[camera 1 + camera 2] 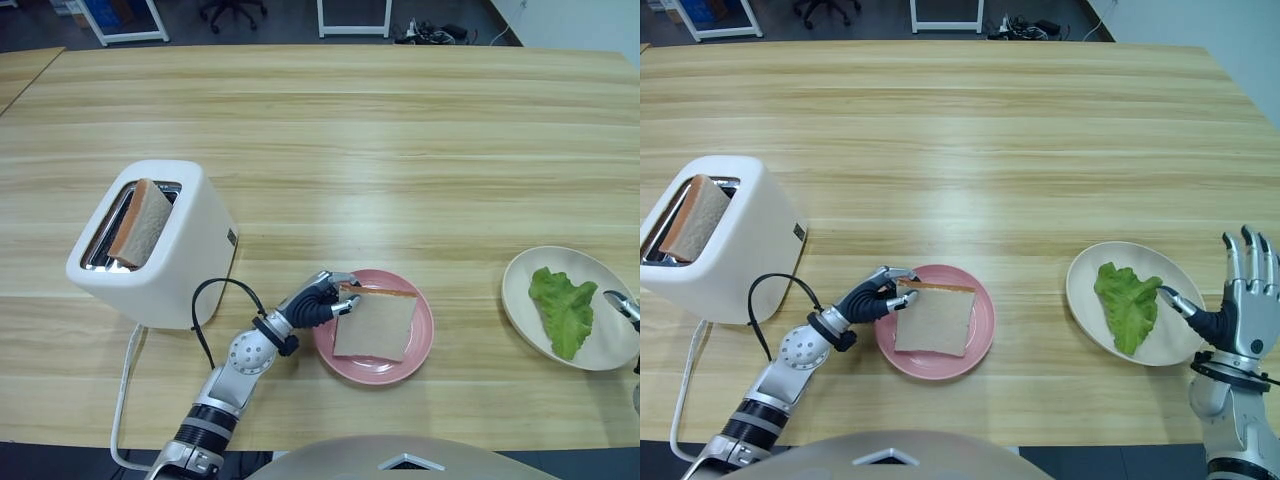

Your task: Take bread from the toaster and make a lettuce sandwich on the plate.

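A white toaster (160, 250) stands at the left with one slice of bread (140, 222) upright in its slot. A second slice (375, 325) is held tilted over the pink plate (420, 345). My left hand (318, 297) is at the plate's left rim, fingers curled on the slice's far-left corner. A green lettuce leaf (1127, 305) lies on a cream plate (1090, 320) at the right. My right hand (1245, 290) stands upright beside that plate with fingers spread, one fingertip (1167, 295) pointing toward the leaf's edge.
My left arm's black cord (205, 320) loops over the table by my left forearm, and a white cable (125, 400) runs off the near edge. The wooden table (350, 130) stretches wide behind the plates. Chair and furniture legs stand on the floor beyond it.
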Controlling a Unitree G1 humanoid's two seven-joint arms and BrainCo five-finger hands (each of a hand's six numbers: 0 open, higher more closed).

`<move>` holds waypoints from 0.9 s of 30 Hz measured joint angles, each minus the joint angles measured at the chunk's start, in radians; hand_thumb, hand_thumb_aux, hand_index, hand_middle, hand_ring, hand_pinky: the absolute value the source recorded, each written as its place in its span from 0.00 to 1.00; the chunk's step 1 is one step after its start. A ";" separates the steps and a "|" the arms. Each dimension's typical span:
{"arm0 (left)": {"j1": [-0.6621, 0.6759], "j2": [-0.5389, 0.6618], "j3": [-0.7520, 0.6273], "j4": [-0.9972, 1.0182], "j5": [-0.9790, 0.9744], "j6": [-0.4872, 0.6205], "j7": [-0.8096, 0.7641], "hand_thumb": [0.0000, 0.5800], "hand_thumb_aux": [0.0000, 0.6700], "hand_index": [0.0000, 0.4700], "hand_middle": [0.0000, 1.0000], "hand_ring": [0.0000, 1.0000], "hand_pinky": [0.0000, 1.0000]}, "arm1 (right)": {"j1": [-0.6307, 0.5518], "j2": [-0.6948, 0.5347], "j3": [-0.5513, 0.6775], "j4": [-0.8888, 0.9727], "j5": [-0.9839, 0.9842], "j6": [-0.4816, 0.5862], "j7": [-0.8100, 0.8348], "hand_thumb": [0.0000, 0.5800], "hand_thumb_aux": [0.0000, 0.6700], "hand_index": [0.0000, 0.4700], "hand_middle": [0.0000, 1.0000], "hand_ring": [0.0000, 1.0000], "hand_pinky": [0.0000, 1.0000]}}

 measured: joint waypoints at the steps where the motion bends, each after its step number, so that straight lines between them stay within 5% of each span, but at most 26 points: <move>1: -0.001 0.005 0.011 0.000 0.045 -0.009 0.033 1.00 1.00 1.00 0.00 0.00 0.00 | -0.004 -0.006 0.045 0.030 -0.013 0.014 0.016 0.00 0.00 0.00 0.00 0.00 0.00; 2: -0.002 0.015 0.020 -0.001 0.079 -0.016 0.059 0.95 0.78 0.78 0.00 0.00 0.00 | -0.008 -0.008 0.078 0.048 -0.021 0.021 0.026 0.00 0.00 0.00 0.00 0.00 0.00; 4: -0.001 0.041 0.032 -0.007 0.157 -0.032 0.113 0.62 0.38 0.38 0.00 0.00 0.00 | -0.018 -0.017 0.142 0.075 -0.031 0.040 0.042 0.00 0.00 0.00 0.00 0.00 0.00; 7: 0.011 0.075 0.031 -0.024 0.250 -0.049 0.155 0.35 0.19 0.19 0.00 0.00 0.00 | -0.023 -0.034 0.197 0.084 -0.032 0.064 0.065 0.00 0.00 0.00 0.00 0.00 0.00; 10: 0.028 0.098 0.027 -0.044 0.287 -0.064 0.169 0.50 0.29 0.29 0.00 0.00 0.00 | -0.016 -0.059 0.229 0.080 -0.028 0.094 0.091 0.00 0.00 0.00 0.00 0.00 0.00; 14: 0.045 0.110 0.027 -0.061 0.299 -0.064 0.181 0.51 0.30 0.30 0.00 0.00 0.00 | -0.024 -0.075 0.266 0.094 -0.024 0.134 0.117 0.00 0.00 0.00 0.00 0.00 0.00; 15: 0.050 0.112 0.026 -0.063 0.301 -0.064 0.181 0.51 0.30 0.30 0.00 0.00 0.00 | -0.026 -0.080 0.271 0.094 -0.018 0.144 0.121 0.10 0.05 0.05 0.00 0.00 0.00; 16: 0.051 0.113 0.026 -0.063 0.304 -0.064 0.181 0.53 0.32 0.32 0.00 0.00 0.00 | -0.027 -0.083 0.272 0.094 -0.016 0.147 0.123 0.57 0.34 0.34 0.00 0.00 0.00; 18: 0.052 0.118 0.026 -0.073 0.313 -0.063 0.181 0.56 0.34 0.34 0.00 0.00 0.00 | -0.027 -0.097 0.279 0.092 -0.002 0.162 0.137 0.89 0.67 0.67 0.00 0.00 0.00; 22: 0.062 0.119 0.036 -0.109 0.317 -0.061 0.192 0.62 0.38 0.38 0.00 0.00 0.00 | -0.031 -0.110 0.298 0.074 0.021 0.166 0.148 1.00 1.00 1.00 0.00 0.00 0.00; 27: 0.089 0.121 0.073 -0.177 0.316 -0.060 0.219 0.64 0.40 0.40 0.00 0.00 0.00 | -0.025 -0.123 0.309 0.054 0.029 0.184 0.141 1.00 1.00 1.00 0.00 0.00 0.00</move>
